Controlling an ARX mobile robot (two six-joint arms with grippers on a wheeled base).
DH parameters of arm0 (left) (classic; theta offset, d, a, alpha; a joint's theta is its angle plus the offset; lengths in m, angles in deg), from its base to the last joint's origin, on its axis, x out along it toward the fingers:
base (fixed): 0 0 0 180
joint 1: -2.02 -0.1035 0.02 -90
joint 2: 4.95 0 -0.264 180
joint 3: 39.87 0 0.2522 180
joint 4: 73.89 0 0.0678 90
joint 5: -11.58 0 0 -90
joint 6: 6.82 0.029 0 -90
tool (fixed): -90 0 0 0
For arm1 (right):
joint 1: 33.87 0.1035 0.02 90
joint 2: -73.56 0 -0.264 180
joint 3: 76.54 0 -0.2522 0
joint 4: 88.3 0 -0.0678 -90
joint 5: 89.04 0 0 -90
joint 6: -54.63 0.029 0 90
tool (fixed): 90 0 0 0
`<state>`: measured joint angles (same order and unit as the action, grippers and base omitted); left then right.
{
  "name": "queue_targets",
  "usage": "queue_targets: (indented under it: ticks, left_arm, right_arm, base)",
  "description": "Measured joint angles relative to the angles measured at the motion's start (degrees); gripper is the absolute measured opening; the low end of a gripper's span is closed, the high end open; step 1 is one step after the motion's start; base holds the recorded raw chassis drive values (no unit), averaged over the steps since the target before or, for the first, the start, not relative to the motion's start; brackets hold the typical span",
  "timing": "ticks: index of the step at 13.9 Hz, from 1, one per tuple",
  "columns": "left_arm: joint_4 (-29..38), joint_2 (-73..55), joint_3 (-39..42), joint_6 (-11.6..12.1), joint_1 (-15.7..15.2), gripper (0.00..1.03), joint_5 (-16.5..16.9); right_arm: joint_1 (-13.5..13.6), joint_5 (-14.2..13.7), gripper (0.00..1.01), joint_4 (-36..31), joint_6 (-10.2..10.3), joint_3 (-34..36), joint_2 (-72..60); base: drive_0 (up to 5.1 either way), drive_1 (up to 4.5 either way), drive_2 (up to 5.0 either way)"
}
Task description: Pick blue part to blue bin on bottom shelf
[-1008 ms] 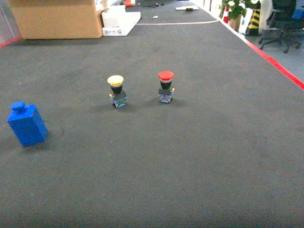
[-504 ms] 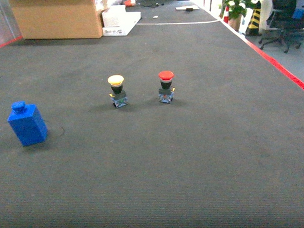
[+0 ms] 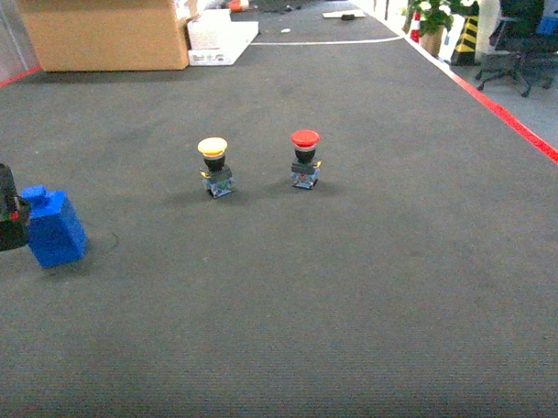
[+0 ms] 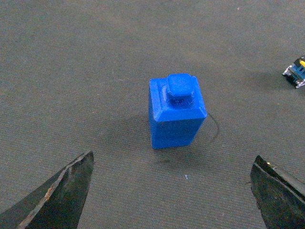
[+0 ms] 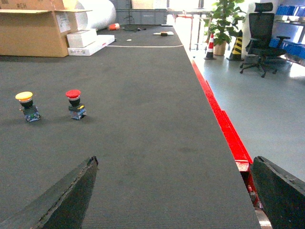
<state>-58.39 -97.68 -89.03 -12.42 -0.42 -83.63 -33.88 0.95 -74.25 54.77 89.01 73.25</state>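
On the dark mat [image 3: 291,300], nearest the robot, the blue part [image 3: 52,227] stands upright at the left side of the head view, its small knob on top. Black hardware of the left arm shows just beside it at the frame's left edge, seemingly touching or overlapping its left side, though contact cannot be told. From the left wrist camera the part [image 4: 175,109] stands ahead of the left gripper [image 4: 174,191], whose two dark fingers [image 4: 62,191] are spread wide with nothing between them. The right gripper [image 5: 174,191] is likewise spread wide over bare mat, holding nothing, near the mat's red border [image 5: 224,129].

Farther out, near the middle, a yellow button [image 3: 213,167] and a red button [image 3: 305,159] stand side by side, apart from each other and well away from the part. Beyond them, at the far edge, sit a cardboard box [image 3: 103,32] and white boxes [image 3: 220,37]; a potted plant [image 3: 430,11] and an office chair [image 3: 520,35] stand on the floor to the right.
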Motion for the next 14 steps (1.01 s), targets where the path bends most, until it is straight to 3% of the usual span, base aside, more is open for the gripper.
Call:
queue_targets:
  ticks: [6, 12, 13, 14]
  left_arm:
    - [-0.94, -10.6, -8.52, 0.46, -0.37, 0.98, 0.79]
    - [-3.26, -23.89, -20.5, -2.56, -1.27, 0.98, 1.86]
    - [-3.1, -25.33, -21.7, -1.97, -1.42, 0.92, 1.75]
    - [-3.34, -25.57, -22.05, -1.44, -1.42, 0.79, 1.9]
  right_arm:
    - [0.0, 0.0, 0.98, -0.02, 0.0, 0.0, 0.0]
    - [0.0, 0.0, 0.98, 0.0, 0.0, 0.0, 0.0]
    - [0.0, 0.0, 0.98, -0.02, 0.0, 0.0, 0.0]
    - [0.0, 0.0, 0.98, 0.0, 0.0, 0.0, 0.0]
  base:
    - [0.0, 0.0, 0.0]
    - [0.0, 0.0, 0.0]
    - [0.0, 0.0, 0.0]
    - [0.0, 0.0, 0.0]
